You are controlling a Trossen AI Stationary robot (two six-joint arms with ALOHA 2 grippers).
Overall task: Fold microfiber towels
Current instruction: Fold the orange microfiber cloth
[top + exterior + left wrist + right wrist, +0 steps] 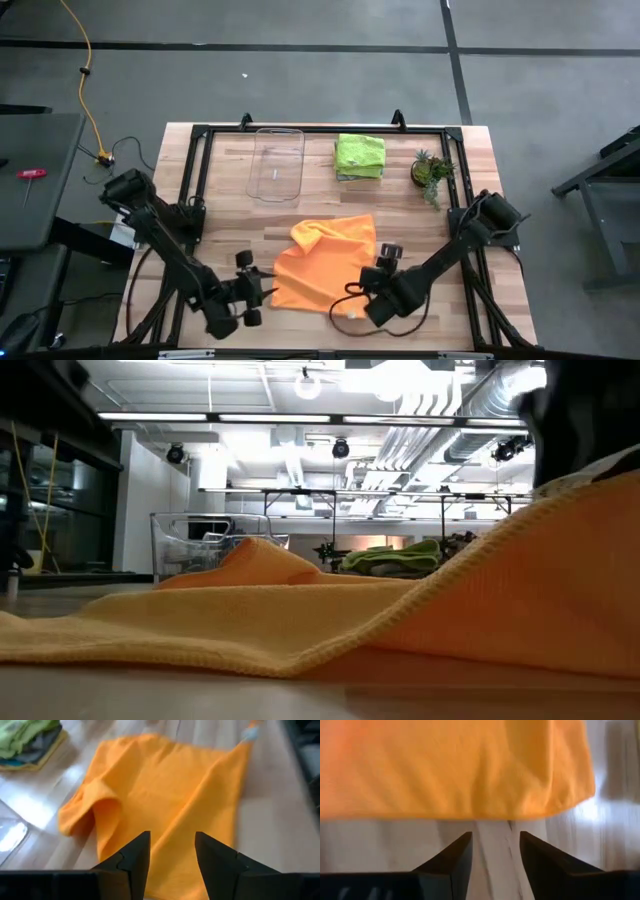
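1. While both arms were reaching in over the near half of the wooden table (480,200), the orange towel (325,262) was seen lying loosely spread there, near the middle, with its far-left corner turned over into a small hump.
2. The left gripper (262,287) was noted just beside the towel's near-left edge; its fingers (132,860) were parted with a clear gap, and nothing was held between them (the cloth lay beneath and beyond the tips).
3. The right gripper (372,282) was recorded at the towel's near-right edge; its fingers (455,857) were likewise apart, bare tabletop showing in the gap, the towel's hem lying just ahead of them and not gripped.
4. A folded stack was observed at the far side, the lime green towel (359,154) on top, with grey, teal and yellow edges visible under it in the left wrist view.
5. A clear plastic tray (276,163) was noted left of the stack, and a small potted plant (432,172) to its right.
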